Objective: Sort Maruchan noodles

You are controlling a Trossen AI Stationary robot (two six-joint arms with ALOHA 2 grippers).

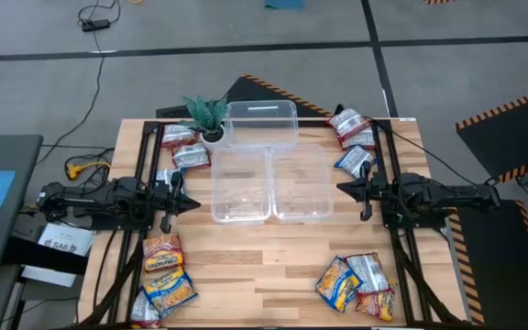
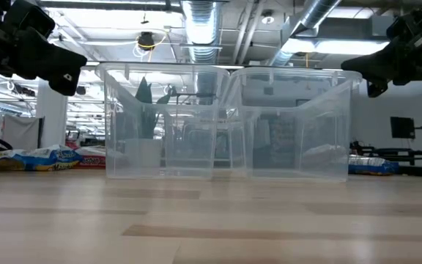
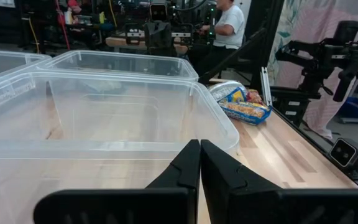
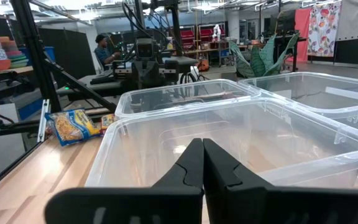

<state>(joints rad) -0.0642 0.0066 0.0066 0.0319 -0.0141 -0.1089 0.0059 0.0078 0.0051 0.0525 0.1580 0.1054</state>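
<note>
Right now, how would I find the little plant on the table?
Start at the three clear bins mid-table. At the far bin's left corner stands the small potted plant, beside red-and-silver noodle packets. It is the only green, leafy, upright thing; everything nearby is flat packets.

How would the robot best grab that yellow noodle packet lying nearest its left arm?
Probably from straight above. The yellow packet lies flat on the table, so there is no side to grip. The left gripper, now shut, could pinch across the packet's narrow width, near the middle, where the crinkly plastic can bunch between the fingers.
</note>
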